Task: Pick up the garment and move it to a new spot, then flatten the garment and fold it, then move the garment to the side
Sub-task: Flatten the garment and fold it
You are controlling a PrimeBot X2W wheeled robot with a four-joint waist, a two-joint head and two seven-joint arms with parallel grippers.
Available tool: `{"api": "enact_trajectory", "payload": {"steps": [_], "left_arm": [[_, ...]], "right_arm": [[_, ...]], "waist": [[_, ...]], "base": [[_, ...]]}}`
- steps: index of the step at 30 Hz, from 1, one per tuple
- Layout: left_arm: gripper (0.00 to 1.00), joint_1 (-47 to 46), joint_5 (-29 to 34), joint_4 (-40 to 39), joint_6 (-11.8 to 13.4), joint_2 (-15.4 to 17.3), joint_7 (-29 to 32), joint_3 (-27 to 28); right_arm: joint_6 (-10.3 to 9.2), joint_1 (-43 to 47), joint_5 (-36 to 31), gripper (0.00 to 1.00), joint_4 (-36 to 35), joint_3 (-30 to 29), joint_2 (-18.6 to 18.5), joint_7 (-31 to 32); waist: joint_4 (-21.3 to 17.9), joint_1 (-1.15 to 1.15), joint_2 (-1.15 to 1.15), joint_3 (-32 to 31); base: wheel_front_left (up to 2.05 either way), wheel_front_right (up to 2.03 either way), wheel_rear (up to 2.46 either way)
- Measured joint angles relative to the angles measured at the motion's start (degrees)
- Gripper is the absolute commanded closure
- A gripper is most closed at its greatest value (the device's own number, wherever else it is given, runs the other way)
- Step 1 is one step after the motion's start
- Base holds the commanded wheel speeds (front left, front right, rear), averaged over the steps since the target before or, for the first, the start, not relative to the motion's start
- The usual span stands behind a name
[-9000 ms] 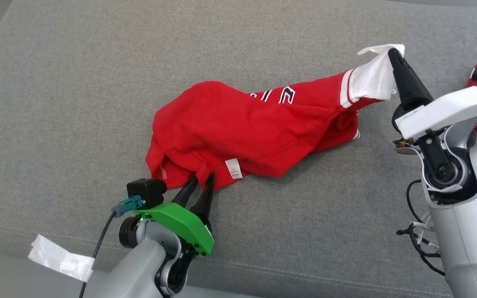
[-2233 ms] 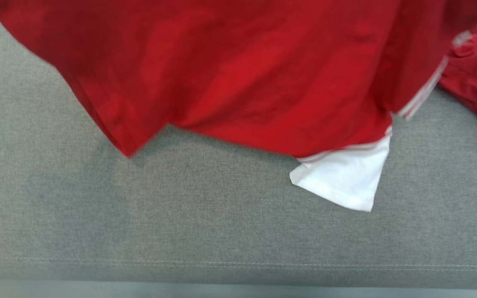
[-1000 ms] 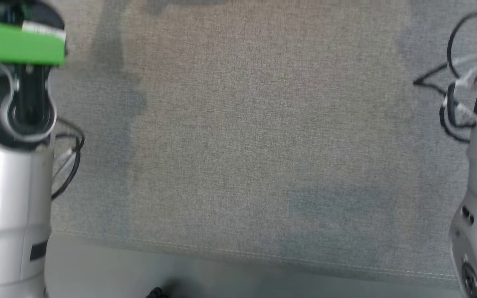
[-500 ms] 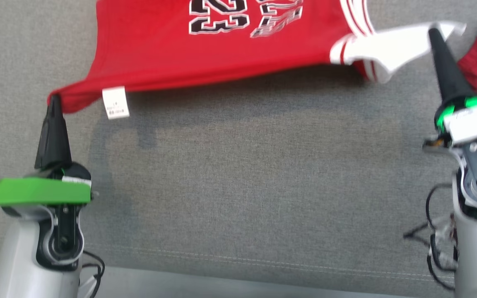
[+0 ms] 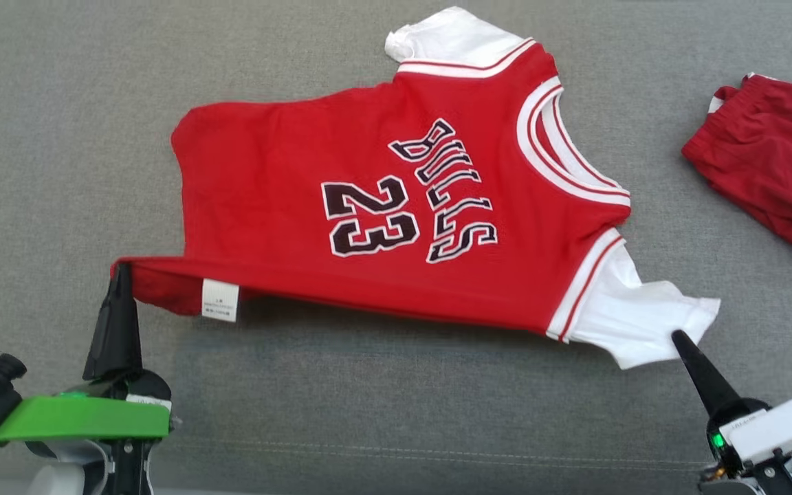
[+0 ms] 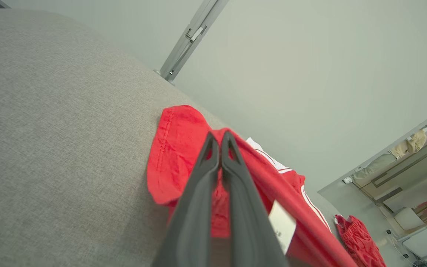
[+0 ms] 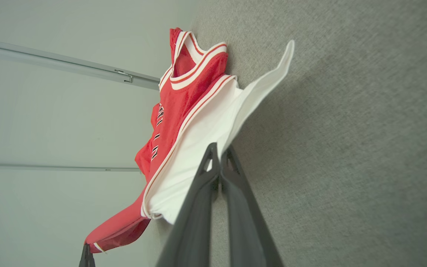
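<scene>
Item: left gripper (image 5: 119,273), jaws clenched on the lower hem corner of the garment (image 5: 286,192), a red jersey; the fabric is bunched at the fingertips and drawn taut, lifted slightly off the grey cushion (image 5: 59,137). Just right of these jaws, a white care label (image 5: 220,300) hangs from the hem. Beyond and to the right of the jaws, the jersey body lies spread face up on the cushion, lettering and the number 23 showing, neckline toward the right, the far white sleeve (image 5: 447,38) well beyond. Item: right gripper (image 5: 678,338), jaws pressed together at the edge of the near white sleeve (image 5: 636,323), apparently pinching its hem, though the contact is thin. Far beyond these jaws and to their right, dark red shorts (image 5: 774,165) lie crumpled, apart from the jersey.
</scene>
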Motion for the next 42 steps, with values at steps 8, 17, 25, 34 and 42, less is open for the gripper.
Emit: {"api": "enact_trajectory", "payload": {"steps": [8,17,25,34,42], "left_arm": [[1.00,8.57,2.86,-0.70,0.05,-0.18,0.20,-3.26],[1.00,14.60,3.88,-1.04,0.20,-0.32,3.19,-8.96],[1.00,15.70,4.27,-3.07,0.64,0.45,6.58,-11.20],[1.00,16.72,0.79,-11.35,1.04,1.07,10.71,-11.69],[1.00,11.80,-0.25,-15.41,2.38,3.71,14.72,-9.47]], "right_arm": [[1.46,9.60,1.29,1.00,0.23,-2.71,-1.33,-0.08],[4.35,15.12,1.68,1.00,-0.54,-6.75,-1.65,-2.58],[8.28,12.95,2.31,1.00,-5.64,-6.99,-2.22,-4.07],[9.33,8.37,0.56,1.00,-14.26,-6.82,-5.58,-4.42],[7.25,3.20,-4.60,1.00,-15.44,-4.83,-8.89,-1.82]], "waist": [[-1.30,0.00,0.00,-0.30],[0.21,0.00,0.00,2.13],[2.59,0.00,0.00,2.67],[3.71,0.00,0.00,1.48],[3.92,0.00,0.00,1.79]], "base": [[0.00,0.00,0.00],[0.00,0.00,0.00],[0.00,0.00,0.00],[0.00,0.00,0.00],[0.00,0.00,0.00]]}}
